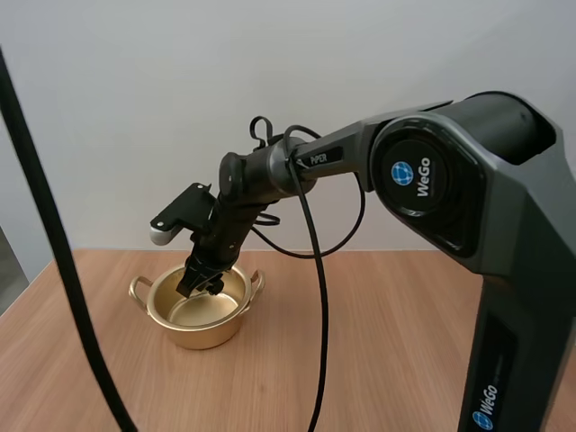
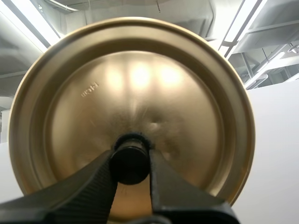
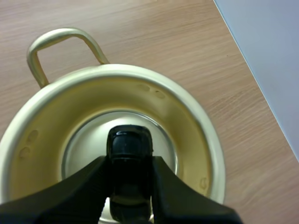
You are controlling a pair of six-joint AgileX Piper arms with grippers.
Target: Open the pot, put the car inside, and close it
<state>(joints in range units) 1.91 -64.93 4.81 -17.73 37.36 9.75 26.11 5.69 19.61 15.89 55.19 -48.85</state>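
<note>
An open golden pot (image 1: 200, 310) with two loop handles stands on the wooden table. My right gripper (image 1: 200, 281) reaches down into its mouth. In the right wrist view that gripper (image 3: 129, 186) is shut on a small black toy car (image 3: 130, 158), held just above the pot's shiny bottom (image 3: 88, 149). In the left wrist view my left gripper (image 2: 131, 179) is shut on the black knob (image 2: 129, 161) of the golden lid (image 2: 140, 93), which is held up off the pot with its top face toward the camera.
The wooden table (image 1: 387, 333) spreads out around the pot, with a pale wall behind it. My right arm's large base (image 1: 504, 270) rises at the near right. The pot handles stick out to the left and right.
</note>
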